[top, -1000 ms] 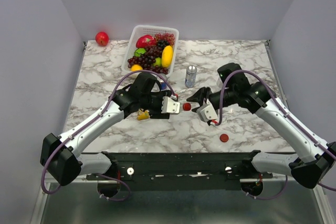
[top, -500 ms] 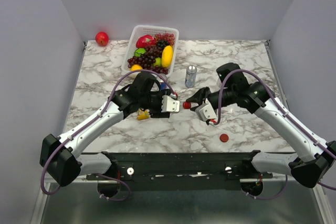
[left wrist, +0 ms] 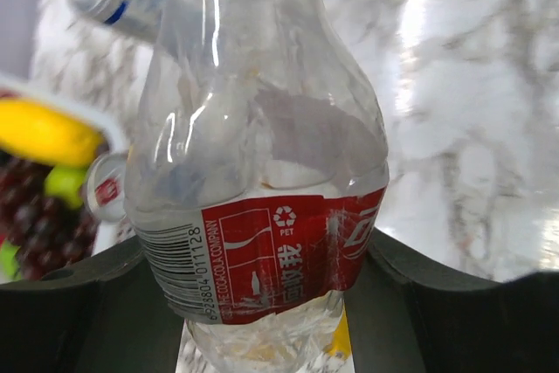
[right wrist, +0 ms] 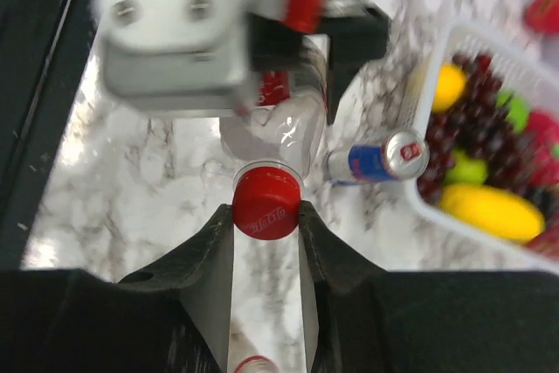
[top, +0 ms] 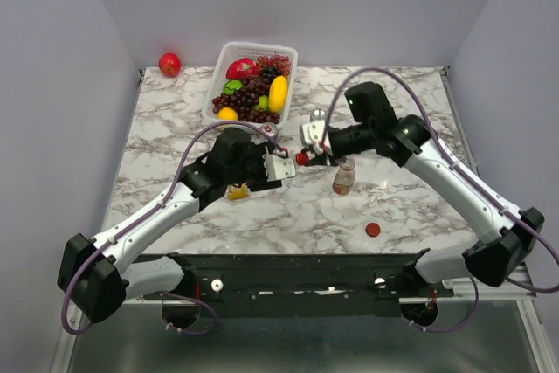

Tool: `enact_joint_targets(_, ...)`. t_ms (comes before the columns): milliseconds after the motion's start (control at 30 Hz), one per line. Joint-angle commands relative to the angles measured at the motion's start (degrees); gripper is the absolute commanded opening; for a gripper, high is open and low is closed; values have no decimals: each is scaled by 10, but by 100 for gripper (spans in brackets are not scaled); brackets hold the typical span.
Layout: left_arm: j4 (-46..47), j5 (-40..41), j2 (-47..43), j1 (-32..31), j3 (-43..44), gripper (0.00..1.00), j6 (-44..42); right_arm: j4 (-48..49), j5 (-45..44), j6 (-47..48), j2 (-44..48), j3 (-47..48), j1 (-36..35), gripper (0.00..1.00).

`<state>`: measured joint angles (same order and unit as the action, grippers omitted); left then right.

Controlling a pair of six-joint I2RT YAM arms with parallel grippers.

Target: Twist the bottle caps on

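You cannot see the whole bottle (left wrist: 262, 111) in your left gripper (left wrist: 262, 303). The left wrist view cuts off its neck at the top and its base at the bottom, and from above the gripper's white body covers most of it. The two dark fingers (left wrist: 79, 294) press the labelled waist from both sides, jaws part-way apart and clamped on it. The bottle lies roughly level above the table (top: 166, 120), mouth toward your right arm.

Your right gripper (right wrist: 265, 216) is pinched onto a red cap (right wrist: 265, 201), with a finger touching each side. The cap sits right at the bottle's mouth; you cannot tell whether the thread is engaged. That wrist view blurs toward its edges.

The red label (left wrist: 288, 251) reads "PET" under a recycling mark and "COCA-COLA COMPANY" beside a barcode. Its white Chinese characters are too soft to read.

A second bottle (top: 343, 177) stands upright just beside the right gripper, on the near side. A spare red cap (top: 373, 230) lies well apart, nearer the arm bases. A soda can (top: 319, 116) stands behind the right gripper, half hidden by it. A basket (top: 260, 44) of fruit sits at the far edge, and an apple (top: 169, 64) lies beyond the far left corner. A small yellow thing (top: 236, 191) beneath your left arm is too covered to identify.
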<state>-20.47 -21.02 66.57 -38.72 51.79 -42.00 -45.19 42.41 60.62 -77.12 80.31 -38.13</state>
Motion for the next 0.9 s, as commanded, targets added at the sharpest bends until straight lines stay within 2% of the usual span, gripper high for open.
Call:
enact_joint_targets(0, 252, 205, -39, -16, -46, 0, 78, 58, -71, -425, -109, 135, 15, 1)
enact_joint_targets(67, 268, 249, -37, -23, -38, 0, 83, 21, -74, -541, -160, 218, 47, 0)
enact_joint_targets(100, 271, 282, -35, -26, -35, 0, 88, -4, -50, -653, -199, 227, 61, 1)
enact_joint_targets(167, 273, 311, -28, -31, -29, 0, 92, 28, 40, -758, -204, 195, 103, 0)
enact_joint_targets(200, 275, 322, -27, -31, -30, 0, 91, 34, 40, -802, -206, 179, 107, 0)
enact_joint_targets(233, 276, 337, -25, -31, -33, 0, 91, 34, 41, -795, -209, 179, 106, 0)
enact_joint_targets(267, 278, 342, -23, -31, -40, 0, 88, 43, 83, -793, -213, 176, 106, 1)
enact_joint_targets(367, 272, 355, -22, -31, -57, 0, 96, 53, 105, -776, -220, 204, 110, 15)
enact_joint_targets(400, 264, 353, -21, -30, -58, 0, 101, 77, 106, -775, -218, 209, 115, 33)
enact_joint_targets(433, 250, 349, -21, -29, -58, 0, 110, 91, 110, -772, -211, 218, 126, 39)
enact_joint_targets(500, 193, 298, -20, -15, -53, 0, 147, 116, 123, -728, -193, 229, 140, 51)
enact_joint_targets(567, 150, 249, -27, 3, -43, 0, 186, 115, 142, -660, -169, 242, 154, 54)
enact_joint_targets(600, 136, 159, -30, 14, -40, 0, 216, 118, 151, -574, -156, 233, 155, 57)
enact_joint_targets(667, 116, 77, -42, 38, -33, 0, 233, 141, 176, -510, -123, 175, 156, 61)
enact_joint_targets(700, 112, -19, -45, 46, -30, 0, 235, 176, 187, -475, -92, 152, 156, 64)
enact_joint_targets(833, 101, -138, -41, 50, -2, 0, 254, 249, 245, -475, -54, 75, 155, 70)
enact_joint_targets(867, 90, -158, -30, 50, 16, 0, 260, 258, 266, -483, -53, 70, 155, 74)
